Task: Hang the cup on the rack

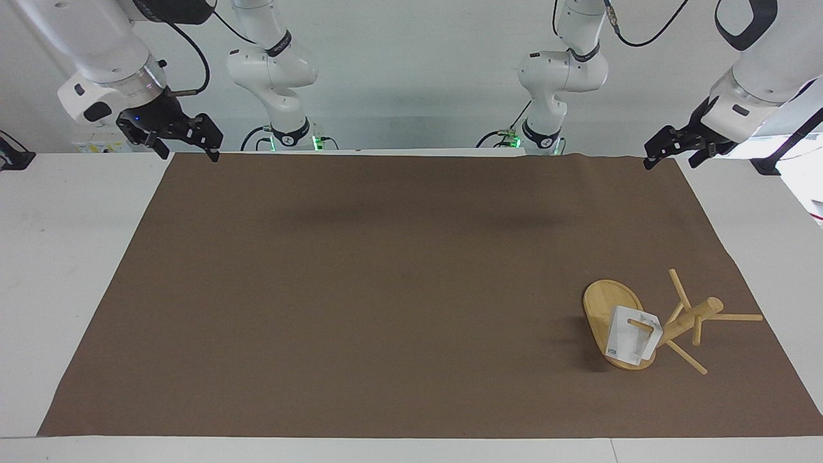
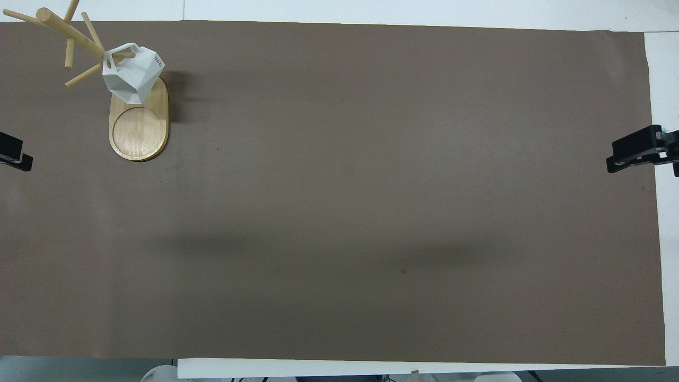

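The bamboo rack [image 1: 691,318] stands on its oval base [image 1: 599,303] on the brown mat, at the left arm's end of the table and far from the robots. The white faceted cup [image 1: 631,339] hangs by its handle on one of the rack's pegs, over the base. In the overhead view the cup [image 2: 132,74] hangs above the base [image 2: 139,132]. My left gripper [image 1: 665,161] is open and empty, raised over the middle of the mat's edge at the left arm's end; only its tip [image 2: 15,156] shows from overhead. My right gripper [image 1: 191,152] is open and empty, raised at the right arm's end [image 2: 639,156].
The brown mat [image 1: 386,289] covers most of the white table [image 1: 71,257]. Several free pegs [image 1: 736,317] stick out from the rack's post.
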Available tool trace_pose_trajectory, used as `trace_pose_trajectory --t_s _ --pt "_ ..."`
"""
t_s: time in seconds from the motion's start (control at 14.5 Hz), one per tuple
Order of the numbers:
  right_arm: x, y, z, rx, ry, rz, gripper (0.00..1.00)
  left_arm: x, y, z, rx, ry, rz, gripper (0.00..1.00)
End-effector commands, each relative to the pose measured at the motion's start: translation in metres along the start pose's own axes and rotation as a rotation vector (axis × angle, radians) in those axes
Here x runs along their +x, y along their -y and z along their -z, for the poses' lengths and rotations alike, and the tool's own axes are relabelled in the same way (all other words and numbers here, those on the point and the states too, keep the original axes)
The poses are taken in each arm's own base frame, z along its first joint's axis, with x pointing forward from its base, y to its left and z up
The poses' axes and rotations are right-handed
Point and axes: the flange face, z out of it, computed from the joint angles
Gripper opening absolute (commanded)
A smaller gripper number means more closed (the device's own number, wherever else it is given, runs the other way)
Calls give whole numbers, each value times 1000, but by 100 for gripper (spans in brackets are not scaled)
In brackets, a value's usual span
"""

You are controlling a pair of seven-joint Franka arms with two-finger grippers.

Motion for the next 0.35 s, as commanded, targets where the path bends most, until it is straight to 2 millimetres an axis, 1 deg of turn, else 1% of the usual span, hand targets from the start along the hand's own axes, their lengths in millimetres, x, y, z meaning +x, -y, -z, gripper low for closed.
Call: trace_pose_trajectory --t_s 0.0,0.07,0.28 --pt "-4 1 1 -26 -18 12 100 1 -3 4 23 12 -26 100" --pt "-4 1 1 -23 -16 9 100 -1 -3 6 21 6 -26 100" --pt "-6 -11 -3 -12 0 -10 100 -1 -4 9 20 -16 -28 100"
